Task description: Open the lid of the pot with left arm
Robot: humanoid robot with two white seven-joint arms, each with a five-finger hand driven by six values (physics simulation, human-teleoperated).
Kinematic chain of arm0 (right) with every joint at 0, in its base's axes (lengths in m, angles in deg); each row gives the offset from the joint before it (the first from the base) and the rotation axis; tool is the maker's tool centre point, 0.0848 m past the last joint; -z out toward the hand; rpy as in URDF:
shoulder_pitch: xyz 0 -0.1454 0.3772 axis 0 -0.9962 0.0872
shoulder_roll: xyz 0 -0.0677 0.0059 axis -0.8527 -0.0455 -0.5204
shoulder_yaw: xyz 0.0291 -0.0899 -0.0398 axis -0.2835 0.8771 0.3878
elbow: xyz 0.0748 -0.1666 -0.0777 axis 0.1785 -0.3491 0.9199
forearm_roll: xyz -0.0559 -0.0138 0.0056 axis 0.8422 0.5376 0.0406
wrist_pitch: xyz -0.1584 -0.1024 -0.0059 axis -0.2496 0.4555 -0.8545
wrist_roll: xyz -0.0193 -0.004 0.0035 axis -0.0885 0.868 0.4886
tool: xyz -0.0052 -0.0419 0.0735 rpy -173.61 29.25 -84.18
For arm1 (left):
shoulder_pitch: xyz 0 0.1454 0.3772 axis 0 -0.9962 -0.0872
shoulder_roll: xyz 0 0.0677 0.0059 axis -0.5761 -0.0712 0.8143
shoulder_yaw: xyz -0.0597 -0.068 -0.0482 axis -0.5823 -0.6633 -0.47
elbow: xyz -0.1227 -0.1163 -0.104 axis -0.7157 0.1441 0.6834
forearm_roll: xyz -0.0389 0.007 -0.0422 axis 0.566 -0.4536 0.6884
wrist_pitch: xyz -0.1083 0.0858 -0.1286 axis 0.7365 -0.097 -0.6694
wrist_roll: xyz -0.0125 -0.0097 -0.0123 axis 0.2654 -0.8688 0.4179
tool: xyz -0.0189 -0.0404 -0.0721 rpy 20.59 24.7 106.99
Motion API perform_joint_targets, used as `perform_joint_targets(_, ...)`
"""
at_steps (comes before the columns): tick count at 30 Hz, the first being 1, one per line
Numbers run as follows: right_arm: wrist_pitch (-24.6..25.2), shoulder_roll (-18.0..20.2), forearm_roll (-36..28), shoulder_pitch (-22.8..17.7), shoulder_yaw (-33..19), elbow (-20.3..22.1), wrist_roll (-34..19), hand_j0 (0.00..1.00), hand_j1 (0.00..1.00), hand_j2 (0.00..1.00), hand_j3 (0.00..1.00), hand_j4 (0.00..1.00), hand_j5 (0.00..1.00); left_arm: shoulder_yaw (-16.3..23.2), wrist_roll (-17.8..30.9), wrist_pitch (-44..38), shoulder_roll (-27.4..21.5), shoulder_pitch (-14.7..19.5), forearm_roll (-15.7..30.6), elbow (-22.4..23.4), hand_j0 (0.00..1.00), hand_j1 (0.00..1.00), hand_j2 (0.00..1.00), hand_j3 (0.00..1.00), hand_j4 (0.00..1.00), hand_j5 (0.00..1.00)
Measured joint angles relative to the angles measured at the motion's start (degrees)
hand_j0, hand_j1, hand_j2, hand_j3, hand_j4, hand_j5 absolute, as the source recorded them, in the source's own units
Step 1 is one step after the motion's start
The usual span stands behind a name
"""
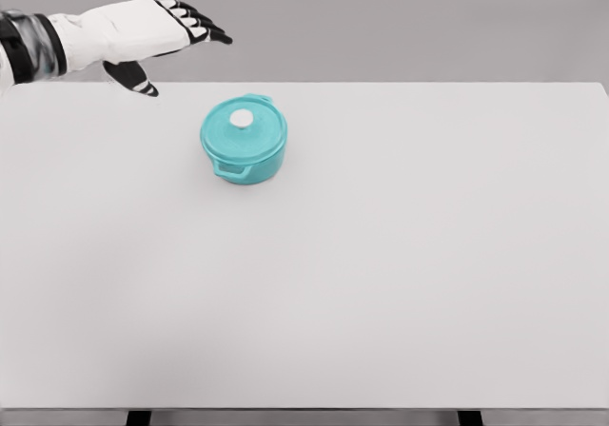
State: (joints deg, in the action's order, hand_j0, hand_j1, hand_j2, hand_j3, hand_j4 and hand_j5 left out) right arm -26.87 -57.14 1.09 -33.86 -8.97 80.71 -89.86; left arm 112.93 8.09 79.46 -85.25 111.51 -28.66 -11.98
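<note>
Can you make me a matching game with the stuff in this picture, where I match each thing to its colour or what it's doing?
Things:
1. pot
2. knob
3. left hand
4. table

Clues:
A. small, white, on top of the lid
B. open fingers, up in the air, left of the pot
C. teal, with its lid on
D. big, pale grey, flat, under the pot

Pairs: 1-C, 2-A, 3-B, 4-D

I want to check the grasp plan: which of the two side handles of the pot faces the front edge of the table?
The handle at the lower left of the teal pot faces the front edge. The other handle sits at the far rim, behind the lid's white knob.
</note>
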Motion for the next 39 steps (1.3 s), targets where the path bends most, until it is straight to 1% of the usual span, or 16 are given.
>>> perform_joint_targets(1,0.0,0.0,0.0,0.0,0.0,0.0,0.0,1.0,1.0,1.0,1.0,1.0,1.0,3.55,0.03,0.46,0.26,-0.44,0.19,2.85,1.0,1.0,1.0,1.0,1.0,1.0)
perform_joint_targets(2,0.0,0.0,0.0,0.0,0.0,0.0,0.0,1.0,1.0,1.0,1.0,1.0,1.0,6.07,0.05,0.69,0.91,-0.97,0.24,4.95,1.0,1.0,1.0,1.0,1.0,1.0)
perform_joint_targets(3,0.0,0.0,0.0,0.0,0.0,0.0,0.0,1.0,1.0,1.0,1.0,1.0,1.0,7.89,0.05,0.76,1.61,-0.62,0.42,6.52,1.0,1.0,1.0,1.0,1.0,1.0)
perform_joint_targets(5,0.0,0.0,0.0,0.0,0.0,0.0,0.0,1.0,1.0,1.0,1.0,1.0,1.0,10.21,0.06,0.85,3.0,1.31,0.68,9.13,1.0,1.0,1.0,1.0,1.0,1.0)
perform_joint_targets(8,0.0,0.0,0.0,0.0,0.0,0.0,0.0,1.0,1.0,1.0,1.0,1.0,1.0,11.78,0.05,0.94,6.22,3.95,0.94,13.69,1.0,1.0,1.0,1.0,1.0,1.0)
perform_joint_targets(10,0.0,0.0,0.0,0.0,0.0,0.0,0.0,1.0,1.0,1.0,1.0,1.0,1.0,12.28,0.05,1.08,8.69,5.53,0.99,17.81,1.0,1.0,1.0,1.0,1.0,1.0)
perform_joint_targets(12,0.0,0.0,0.0,0.0,0.0,0.0,0.0,1.0,1.0,1.0,1.0,1.0,1.0,12.62,0.05,1.23,10.73,6.06,0.95,21.19,1.0,1.0,1.0,1.0,1.0,1.0)
perform_joint_targets(14,0.0,0.0,0.0,0.0,0.0,0.0,0.0,1.0,1.0,1.0,1.0,1.0,1.0,12.79,0.06,1.27,12.41,6.41,0.91,23.21,1.0,1.0,1.0,1.0,1.0,1.0)
perform_joint_targets(19,0.0,0.0,0.0,0.0,0.0,0.0,0.0,1.0,1.0,1.0,1.0,1.0,1.0,13.12,0.06,1.1,15.2,6.85,0.92,25.1,1.0,1.0,1.0,1.0,1.0,1.0)
perform_joint_targets(20,0.0,0.0,0.0,0.0,0.0,0.0,0.0,1.0,1.0,1.0,1.0,1.0,1.0,13.19,0.06,1.05,15.48,6.85,0.92,25.27,0.97,0.97,0.97,0.97,0.97,0.97)
perform_joint_targets(23,0.0,0.0,0.0,0.0,0.0,0.0,0.0,1.0,1.0,1.0,1.0,1.0,1.0,13.43,0.06,1.03,16.35,6.85,0.8,26.78,0.96,0.96,0.96,0.96,0.96,0.96)
perform_joint_targets(26,0.0,0.0,0.0,0.0,0.0,0.0,0.0,1.0,1.0,1.0,1.0,1.0,1.0,13.59,0.06,1.03,16.85,6.94,0.59,27.93,0.91,0.91,0.91,0.91,0.91,0.91)
perform_joint_targets(28,0.0,0.0,0.0,0.0,0.0,0.0,0.0,1.0,1.0,1.0,1.0,1.0,1.0,13.83,0.05,1.03,16.99,7.21,0.53,28.28,0.83,0.83,0.83,0.83,0.83,0.83)
perform_joint_targets(29,0.0,0.0,0.0,0.0,0.0,0.0,0.0,1.0,1.0,1.0,1.0,1.0,1.0,14.17,0.05,1.03,17.05,7.29,0.5,28.38,0.82,0.82,0.82,0.82,0.82,0.82)
perform_joint_targets(30,0.0,0.0,0.0,0.0,0.0,0.0,0.0,1.0,1.0,1.0,1.0,1.0,1.0,14.5,0.05,1.03,17.1,7.29,0.49,28.46,0.8,0.8,0.8,0.8,0.8,0.8)
perform_joint_targets(39,0.0,0.0,0.0,0.0,0.0,0.0,0.0,1.0,1.0,1.0,1.0,1.0,1.0,16.19,0.05,1.02,17.81,7.29,0.47,28.79,0.78,0.78,0.78,0.78,0.78,0.78)
